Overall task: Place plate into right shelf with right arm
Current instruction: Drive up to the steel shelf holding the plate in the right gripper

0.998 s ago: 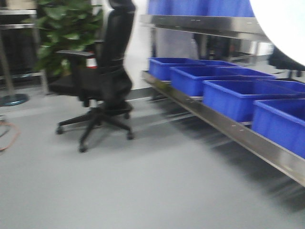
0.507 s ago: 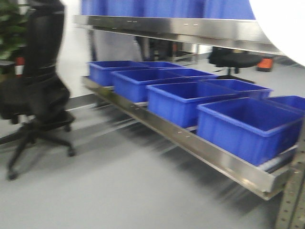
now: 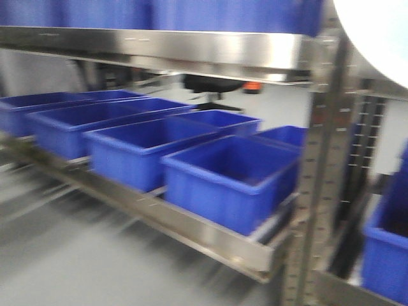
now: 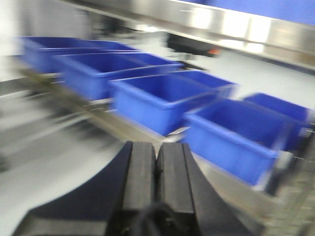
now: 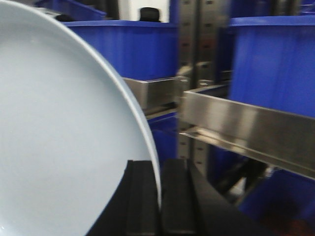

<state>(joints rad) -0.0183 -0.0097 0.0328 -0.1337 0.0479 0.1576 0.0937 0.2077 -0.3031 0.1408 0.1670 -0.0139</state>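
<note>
The plate [image 5: 64, 123] is being held on edge by the right pincer [image 5: 160, 189], with its rim being clamped between the two black fingers [image 5: 140, 196]. It is being carried in the air in front of the right shelf [image 3: 191, 48], not yet on it, with the rack's perforated upright [image 3: 322, 166] and brushed steel rails just beyond its edge. Blue bins [image 3: 229, 178] are being borne in a row along the front edge of the lower rail. The left pincer [image 4: 156, 167] is being held fully closed, finger against finger, with nothing gripped between them.
</note>
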